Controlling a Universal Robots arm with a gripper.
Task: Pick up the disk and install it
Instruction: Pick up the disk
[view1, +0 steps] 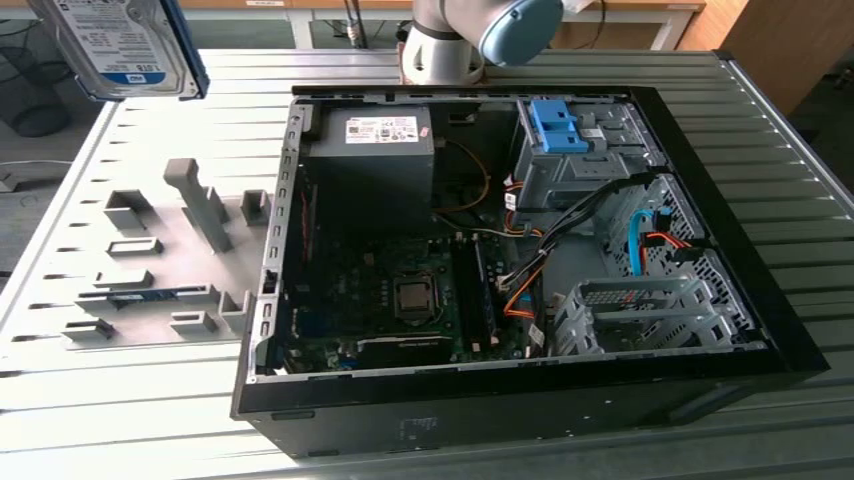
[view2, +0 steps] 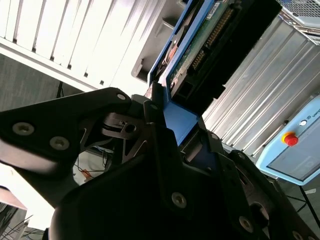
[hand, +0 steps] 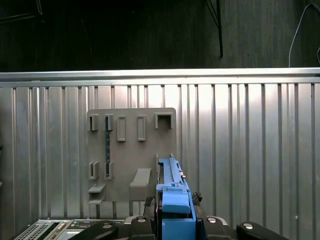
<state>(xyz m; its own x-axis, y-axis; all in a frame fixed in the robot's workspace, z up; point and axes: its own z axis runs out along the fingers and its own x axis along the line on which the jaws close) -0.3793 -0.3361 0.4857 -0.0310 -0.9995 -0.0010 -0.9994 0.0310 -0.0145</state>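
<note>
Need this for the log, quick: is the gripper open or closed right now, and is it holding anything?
The gripper is closed, holding the disk.

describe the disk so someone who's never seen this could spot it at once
Find the open black computer case on the ribbed metal table, then look to the exterior view's left, above the grey fixture plate. There a flat silver hard drive hangs in the air. Unlike the blue plastic clip inside the case, it has a white-and-blue label and a blue carrier frame.
</note>
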